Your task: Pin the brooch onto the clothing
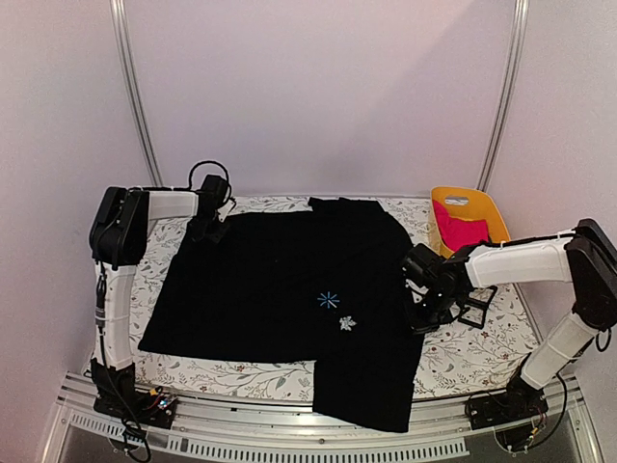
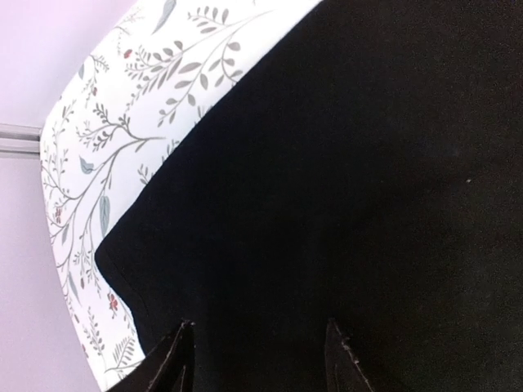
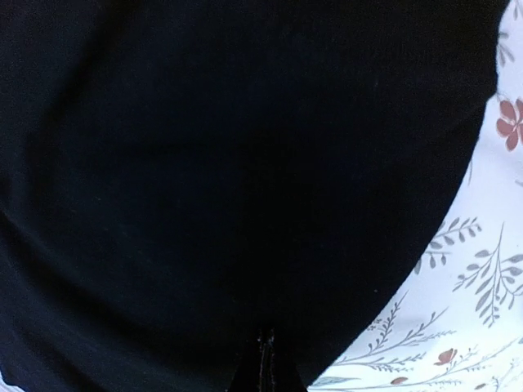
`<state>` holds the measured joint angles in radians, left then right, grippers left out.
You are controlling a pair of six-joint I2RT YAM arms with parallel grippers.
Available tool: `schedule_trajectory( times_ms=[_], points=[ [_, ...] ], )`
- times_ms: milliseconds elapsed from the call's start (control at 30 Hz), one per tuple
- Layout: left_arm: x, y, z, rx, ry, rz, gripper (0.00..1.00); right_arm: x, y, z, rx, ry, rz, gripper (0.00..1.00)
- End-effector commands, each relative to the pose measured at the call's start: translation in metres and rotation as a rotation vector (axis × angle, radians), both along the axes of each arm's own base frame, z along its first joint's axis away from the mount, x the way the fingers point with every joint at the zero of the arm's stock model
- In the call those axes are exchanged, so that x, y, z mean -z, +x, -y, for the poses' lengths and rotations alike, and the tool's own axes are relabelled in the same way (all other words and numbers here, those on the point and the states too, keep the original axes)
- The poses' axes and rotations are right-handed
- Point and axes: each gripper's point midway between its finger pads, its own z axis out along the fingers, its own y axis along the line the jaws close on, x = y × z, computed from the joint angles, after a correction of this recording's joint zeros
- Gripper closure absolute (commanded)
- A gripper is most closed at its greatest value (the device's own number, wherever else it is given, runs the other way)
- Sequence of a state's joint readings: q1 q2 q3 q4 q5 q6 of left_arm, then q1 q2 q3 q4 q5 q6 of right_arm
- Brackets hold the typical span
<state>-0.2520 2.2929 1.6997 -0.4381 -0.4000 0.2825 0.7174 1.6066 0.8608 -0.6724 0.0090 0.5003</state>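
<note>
We see the brooch (image 1: 346,324) lying on the black shirt (image 1: 270,280) just near-right of its blue print. Left gripper (image 2: 257,359) gapes, empty; right gripper (image 3: 265,363) is closed.

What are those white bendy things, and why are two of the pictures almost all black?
The white bendy things are two robot arms. One picture looks down from a camera high above them. The other two come from little cameras on the arms' wrists, so close to the black shirt that it fills the view.

The shirt lies spread on a table with a flowery cloth. A tiny silvery brooch sits on it, just below a small blue star print. A yellow tray at the back holds something pink.

The left gripper hovers open over the shirt's far corner, holding nothing. The right gripper is shut, at the shirt's right edge. Whether it pinches any cloth, I cannot tell.
</note>
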Motion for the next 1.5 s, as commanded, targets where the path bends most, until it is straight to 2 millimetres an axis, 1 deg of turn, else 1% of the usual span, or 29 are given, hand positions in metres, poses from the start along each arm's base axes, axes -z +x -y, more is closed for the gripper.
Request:
schedule_trajectory(
  times_ms=[0,100,333,400,500,600,667,700,767,833,900,933,967,1033,1067,1100,1133,1167,1200,1233,1267,1300,1333,1367,1400,1433,1467],
  points=[
    [0.019,-0.002,-0.016,0.005,0.017,-0.038,0.46,0.016,-0.031,0.013,0.097,0.027,-0.081,1.0],
    [0.023,-0.001,-0.021,0.002,0.021,-0.041,0.46,0.017,-0.041,0.028,0.137,-0.007,-0.087,1.0],
    [0.036,0.004,-0.033,-0.005,0.037,-0.06,0.46,0.026,-0.064,0.045,0.165,-0.044,-0.14,1.0],
    [0.04,0.004,-0.035,-0.007,0.042,-0.067,0.46,0.023,-0.062,0.043,0.172,-0.026,-0.127,1.0],
    [0.04,0.005,-0.039,-0.01,0.041,-0.062,0.46,0.019,-0.059,0.041,0.17,-0.019,-0.122,1.0],
    [0.04,0.006,-0.046,-0.023,0.044,-0.067,0.46,0.018,-0.066,0.046,0.166,-0.039,-0.14,1.0],
    [0.039,0.007,-0.048,-0.018,0.047,-0.068,0.46,0.016,-0.068,0.049,0.172,-0.042,-0.138,1.0],
    [0.038,0.007,-0.047,-0.014,0.042,-0.067,0.46,0.015,-0.068,0.048,0.171,-0.029,-0.135,1.0],
    [0.033,0.008,-0.042,-0.007,0.014,-0.057,0.46,0.007,-0.06,0.027,0.14,0.068,-0.115,1.0],
    [0.017,0.013,-0.036,-0.01,-0.029,-0.02,0.46,-0.009,-0.045,0.002,0.099,0.177,-0.077,0.97],
    [-0.015,0.021,-0.028,-0.005,-0.076,0.055,0.45,-0.031,-0.024,-0.014,0.073,0.23,-0.003,0.92],
    [-0.034,0.025,-0.025,-0.002,-0.092,0.099,0.44,-0.045,-0.013,-0.02,0.061,0.243,0.041,0.86],
    [-0.055,0.027,-0.022,0.003,-0.107,0.143,0.43,-0.064,0.002,-0.027,0.035,0.256,0.106,0.75],
    [-0.096,0.029,-0.017,0.001,-0.135,0.23,0.42,-0.103,0.03,-0.037,0.001,0.276,0.232,0.33],
    [-0.117,0.027,-0.014,0.001,-0.154,0.278,0.41,-0.122,0.045,-0.041,-0.01,0.286,0.291,0.07],
    [-0.136,0.023,-0.013,0.001,-0.171,0.32,0.35,-0.138,0.057,-0.043,-0.031,0.29,0.346,0.02],
    [-0.158,0.018,-0.01,0.004,-0.194,0.376,0.29,-0.155,0.072,-0.043,-0.035,0.303,0.393,0.01],
    [-0.169,0.009,-0.011,-0.009,-0.211,0.413,0.24,-0.168,0.091,-0.035,-0.009,0.291,0.453,0.01],
    [-0.189,0.002,-0.011,-0.019,-0.241,0.468,0.18,-0.183,0.109,-0.027,0.005,0.277,0.525,0.01],
    [-0.216,-0.008,-0.011,-0.023,-0.285,0.531,0.07,-0.195,0.125,-0.017,0.034,0.271,0.581,0.01],
    [-0.227,-0.018,-0.011,-0.031,-0.317,0.562,0.05,-0.208,0.14,-0.005,0.062,0.27,0.639,0.01],
    [-0.239,-0.028,-0.012,-0.038,-0.353,0.596,0.05,-0.221,0.153,0.01,0.094,0.277,0.695,0.01],
    [-0.246,-0.04,-0.014,-0.05,-0.378,0.62,0.02,-0.232,0.165,0.028,0.137,0.289,0.741,0.01],
    [-0.252,-0.051,-0.017,-0.065,-0.401,0.655,0.01,-0.242,0.174,0.046,0.175,0.296,0.786,0.01],
    [-0.258,-0.063,-0.022,-0.082,-0.414,0.691,0.0,-0.253,0.179,0.066,0.209,0.291,0.839,0.01],
    [-0.257,-0.075,-0.026,-0.096,-0.423,0.714,0.0,-0.262,0.183,0.085,0.244,0.281,0.882,0.01],
    [-0.262,-0.088,-0.032,-0.104,-0.439,0.756,0.0,-0.265,0.185,0.103,0.275,0.27,0.908,0.01]
  ],
)
